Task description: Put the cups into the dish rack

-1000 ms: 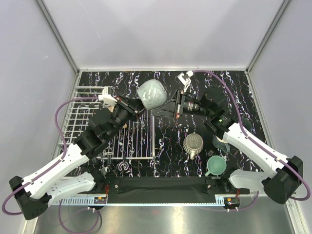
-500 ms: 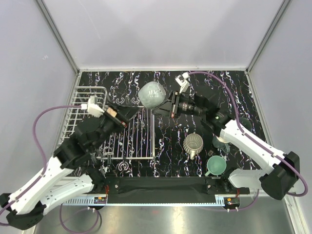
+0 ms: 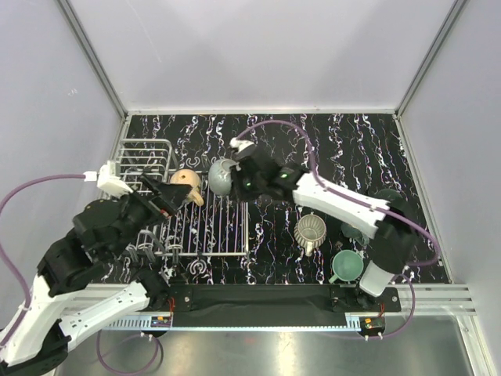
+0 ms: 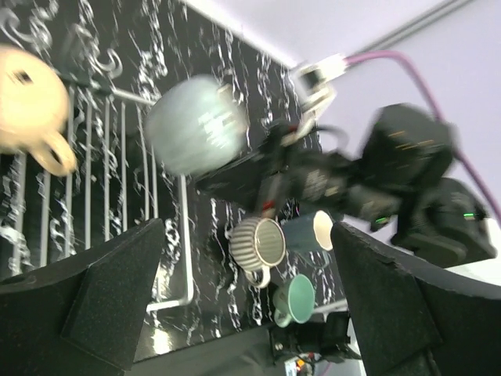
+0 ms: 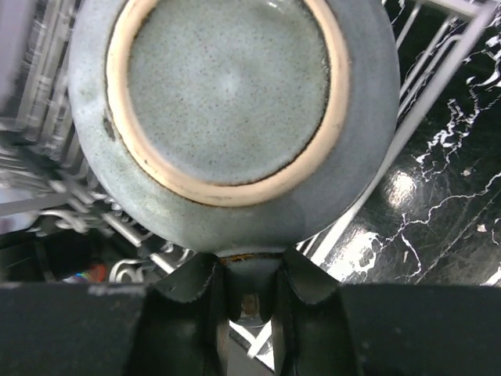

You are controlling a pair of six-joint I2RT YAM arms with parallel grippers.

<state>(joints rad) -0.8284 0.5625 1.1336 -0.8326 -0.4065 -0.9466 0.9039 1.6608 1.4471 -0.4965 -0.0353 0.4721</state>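
Note:
A peach-tan cup (image 3: 186,185) (image 4: 31,110) lies on the flat grid of the white wire dish rack (image 3: 205,232). My left gripper (image 3: 177,194) (image 4: 250,301) is open just left of it, with nothing between its fingers. My right gripper (image 3: 238,180) (image 5: 249,270) is shut on the handle of a grey-teal cup (image 3: 221,176) (image 5: 227,94), whose base faces the right wrist camera, over the rack's far right corner. I cannot tell whether it touches the wires. On the table to the right stand a ribbed grey-beige cup (image 3: 311,230) (image 4: 258,243), a mint green cup (image 3: 346,266) (image 4: 296,299) and a dark teal cup (image 3: 354,232) (image 4: 309,231).
The rack's raised basket part (image 3: 141,155) is at the far left. The rack's right rim (image 3: 246,227) (image 5: 438,74) runs next to the held cup. Grey walls close in the black marbled table (image 3: 352,149) on three sides.
My left gripper has opened and drawn back left, leaving the grey-teal cup in my right gripper. My right arm has swung the grey-teal cup left and lower, over the rack's corner.

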